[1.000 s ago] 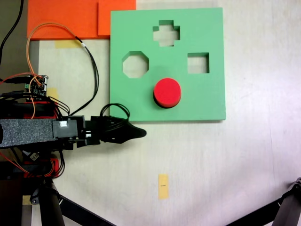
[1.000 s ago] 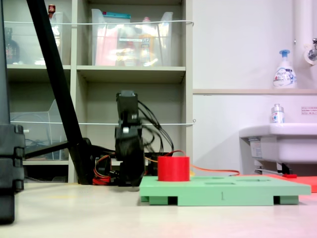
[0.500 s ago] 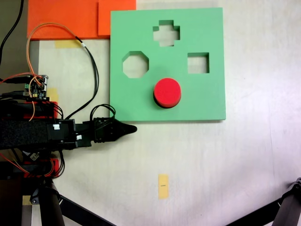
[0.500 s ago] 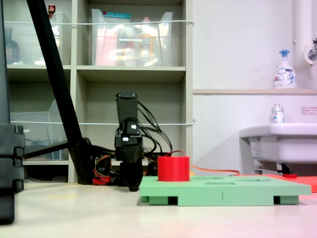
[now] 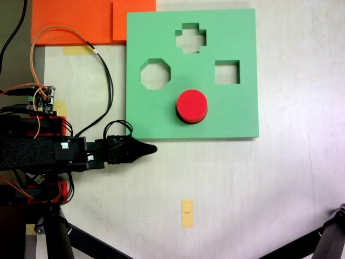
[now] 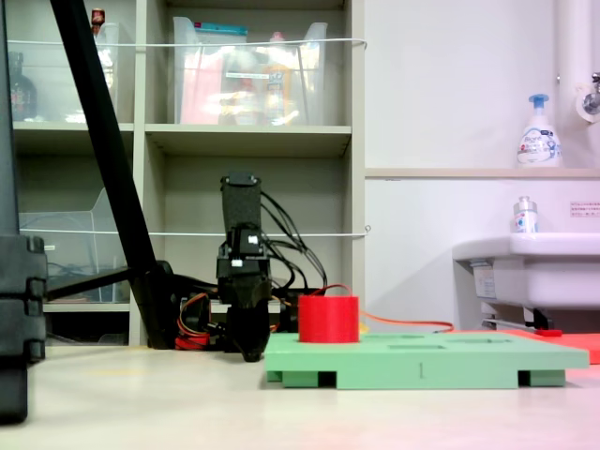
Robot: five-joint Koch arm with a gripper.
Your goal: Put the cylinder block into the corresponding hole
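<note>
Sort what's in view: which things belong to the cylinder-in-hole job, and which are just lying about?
Part of the job:
- cylinder block, standing in the green board's round cutout, top still proud of the surface
- gripper, off the board, holding nothing

Lying about:
- orange foam sheets
- yellow tape strip
- octagonal, cross and square cutouts, all empty

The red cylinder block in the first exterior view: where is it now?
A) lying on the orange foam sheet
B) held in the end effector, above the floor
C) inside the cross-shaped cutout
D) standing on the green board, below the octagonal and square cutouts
D: the red cylinder block stands on the green board, lower in the picture than the octagonal cutout and the square cutout, apart from the end effector.
</note>
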